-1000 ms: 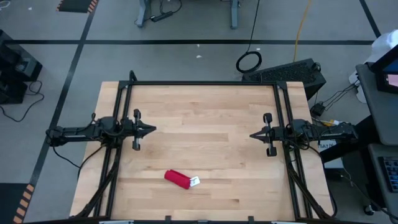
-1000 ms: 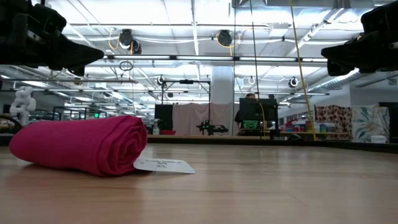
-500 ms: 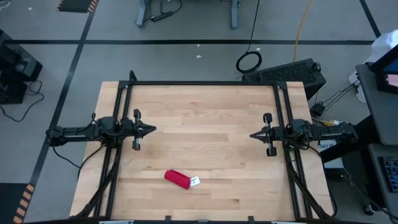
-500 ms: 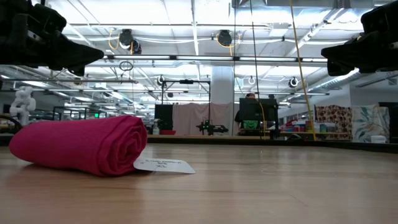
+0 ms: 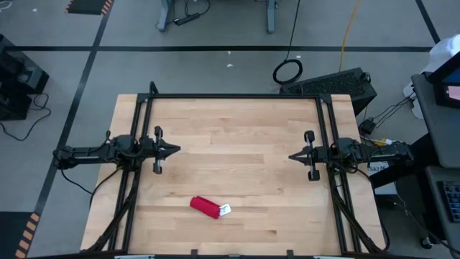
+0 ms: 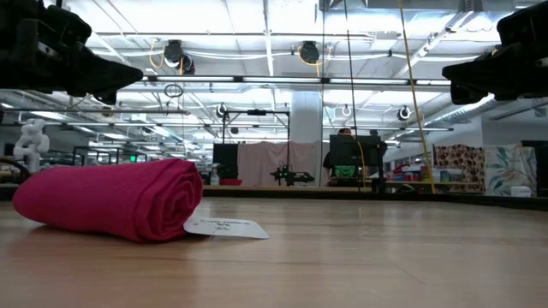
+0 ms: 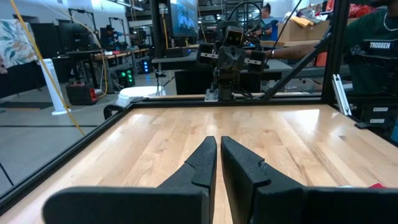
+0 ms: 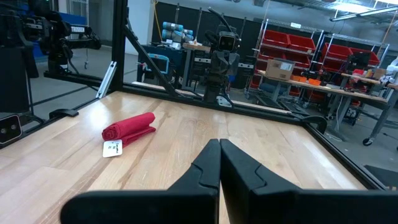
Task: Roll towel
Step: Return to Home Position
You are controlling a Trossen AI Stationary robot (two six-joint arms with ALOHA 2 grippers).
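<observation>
The towel (image 5: 205, 207) is a bright red cloth rolled into a short cylinder. It lies on its side on the wooden table near the front edge, left of centre, with its white tag (image 5: 225, 210) flat on the wood beside one end. The low view shows the spiral end of the towel (image 6: 111, 198) and the tag (image 6: 224, 228). My left gripper (image 5: 176, 150) hovers level at the table's left, shut and holding nothing, far from the towel. My right gripper (image 5: 292, 155) hovers level at the right, also shut and holding nothing. The towel (image 8: 129, 128) also shows in the right wrist view.
Black frame rails (image 5: 237, 96) run along the table's far edge and down both sides by the arm bases. Bare wood lies between the two grippers. A person's sleeve and torso (image 7: 373, 37) show beyond the table in the left wrist view.
</observation>
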